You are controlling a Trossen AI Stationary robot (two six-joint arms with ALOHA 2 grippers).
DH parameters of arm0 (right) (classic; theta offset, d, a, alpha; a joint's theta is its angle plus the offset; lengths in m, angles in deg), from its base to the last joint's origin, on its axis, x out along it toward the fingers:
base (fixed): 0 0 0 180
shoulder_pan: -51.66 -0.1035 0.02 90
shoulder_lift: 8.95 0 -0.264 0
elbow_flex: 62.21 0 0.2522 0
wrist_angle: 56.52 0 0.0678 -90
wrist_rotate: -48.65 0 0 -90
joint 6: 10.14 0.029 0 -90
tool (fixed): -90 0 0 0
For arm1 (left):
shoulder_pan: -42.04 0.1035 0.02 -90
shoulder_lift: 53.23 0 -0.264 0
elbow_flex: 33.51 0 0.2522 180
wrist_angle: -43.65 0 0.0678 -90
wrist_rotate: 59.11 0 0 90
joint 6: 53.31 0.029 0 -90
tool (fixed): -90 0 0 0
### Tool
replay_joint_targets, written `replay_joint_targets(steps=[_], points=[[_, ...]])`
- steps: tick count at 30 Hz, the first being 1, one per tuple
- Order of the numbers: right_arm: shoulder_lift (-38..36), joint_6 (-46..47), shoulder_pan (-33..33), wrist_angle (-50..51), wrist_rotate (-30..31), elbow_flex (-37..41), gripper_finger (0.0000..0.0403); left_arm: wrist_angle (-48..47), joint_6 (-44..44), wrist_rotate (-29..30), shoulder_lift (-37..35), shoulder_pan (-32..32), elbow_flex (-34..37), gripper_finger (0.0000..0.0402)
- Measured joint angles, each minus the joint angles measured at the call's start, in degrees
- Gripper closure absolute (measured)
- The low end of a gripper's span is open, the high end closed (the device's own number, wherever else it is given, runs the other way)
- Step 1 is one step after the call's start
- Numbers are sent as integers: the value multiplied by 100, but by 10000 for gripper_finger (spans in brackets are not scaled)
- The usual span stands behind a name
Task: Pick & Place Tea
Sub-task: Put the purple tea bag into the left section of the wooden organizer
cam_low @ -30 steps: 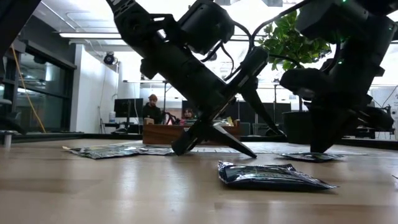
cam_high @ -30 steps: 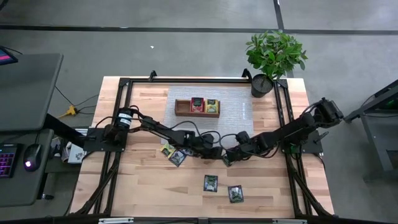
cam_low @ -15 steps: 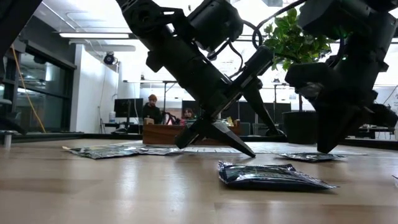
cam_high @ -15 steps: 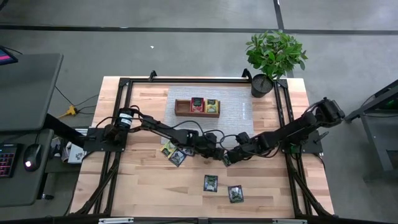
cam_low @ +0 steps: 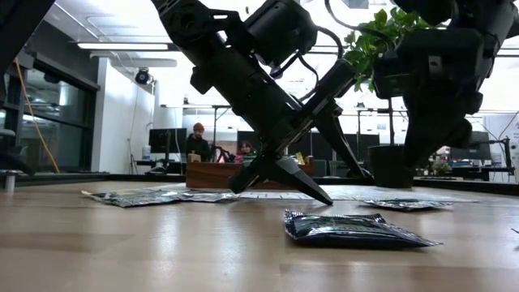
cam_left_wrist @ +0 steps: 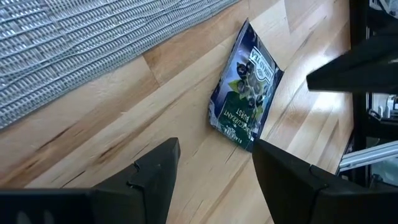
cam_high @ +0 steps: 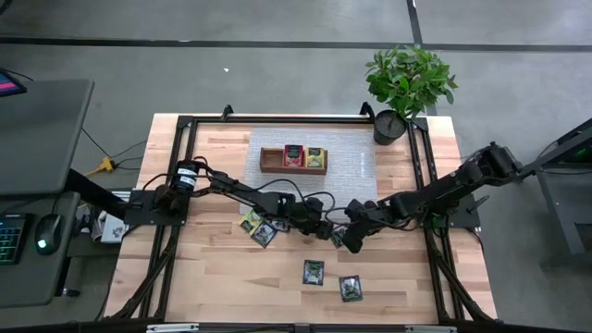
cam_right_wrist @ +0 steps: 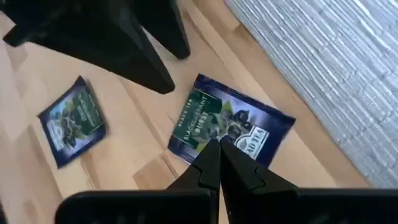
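Behind the wooden table (cam_high: 213,277) the low view is showing an office with two people sitting far off. You are working both arms over one dark tea packet (cam_left_wrist: 245,99) that is lying flat on bare wood just beside the grey woven mat (cam_high: 351,166), near the table's middle.

The left gripper (cam_left_wrist: 214,165) is hovering close to the packet with its fingers partly open and nothing between them. The right gripper (cam_right_wrist: 219,163) is hanging above the same packet with its fingertips pressed together, holding nothing.

My worry is that the two grippers are crowding the same packet, so they could knock together or shove it onto the mat. A flat packet may also slide away from fingers coming down on it.

The label is reading "Blackcurrant Burst"; the brand name is Ahmad Tea. Other packets (cam_high: 314,272) are lying nearer the table's front edge, three more (cam_high: 257,227) are sitting under the left arm, and the wooden tray (cam_high: 271,159) is already holding a red one and a yellow one.
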Motion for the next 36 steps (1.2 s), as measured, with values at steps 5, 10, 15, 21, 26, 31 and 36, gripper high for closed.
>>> replay_joint_targets(steps=[5, 10, 15, 21, 26, 31, 36], points=[[2, 122, 22, 439, 160, 2, 403, 1, 126, -11, 0, 0, 0, 193], [2, -326, 11, 323, -43, 2, 403, 2, 209, -71, 0, 2, 2, 192], [2, -726, 13, 294, -83, 2, 403, 3, 236, -72, 0, 4, 2, 192], [2, -950, 12, 276, -90, 2, 403, 3, 294, -82, 0, 2, 3, 192], [7, -942, 11, 77, -275, 190, 403, 3, 297, -82, 0, 2, 4, 192], [9, -808, 11, -4, -317, 362, 403, 3, 367, -84, -2, 2, 4, 192], [9, -1063, 11, -271, -326, 356, 403, 3, 382, -85, -2, 2, 4, 192]])
